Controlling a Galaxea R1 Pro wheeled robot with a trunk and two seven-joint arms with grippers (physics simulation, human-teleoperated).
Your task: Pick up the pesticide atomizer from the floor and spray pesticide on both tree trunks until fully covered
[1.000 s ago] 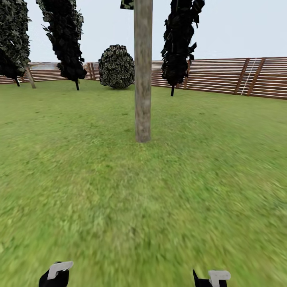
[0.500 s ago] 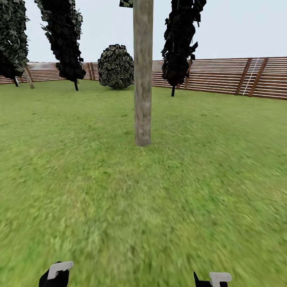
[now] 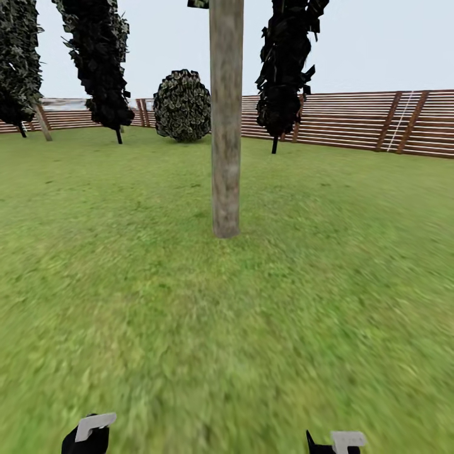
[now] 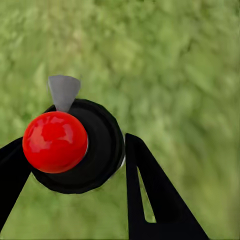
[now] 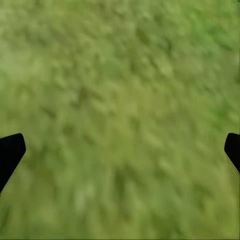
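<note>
The left tool [image 4: 75,165] is clamped on the pesticide atomizer [image 4: 82,150], a small dark bottle with a round red top, held over the green grass [image 4: 180,65]. The right tool [image 5: 120,150] has its fingers [image 5: 10,152] wide apart with nothing in between. Straight ahead stands a thick grey tree trunk [image 3: 226,120] on the lawn. Behind it runs a brown fence [image 3: 353,123].

Open grass [image 3: 126,284] all round; only the trunk [image 3: 226,126] stands dead ahead, w/ room to pass either side. Cypresses [image 3: 287,69], a round bush [image 3: 183,104] and the fence [image 3: 353,123] sit well back (no hindrance near the arms).
</note>
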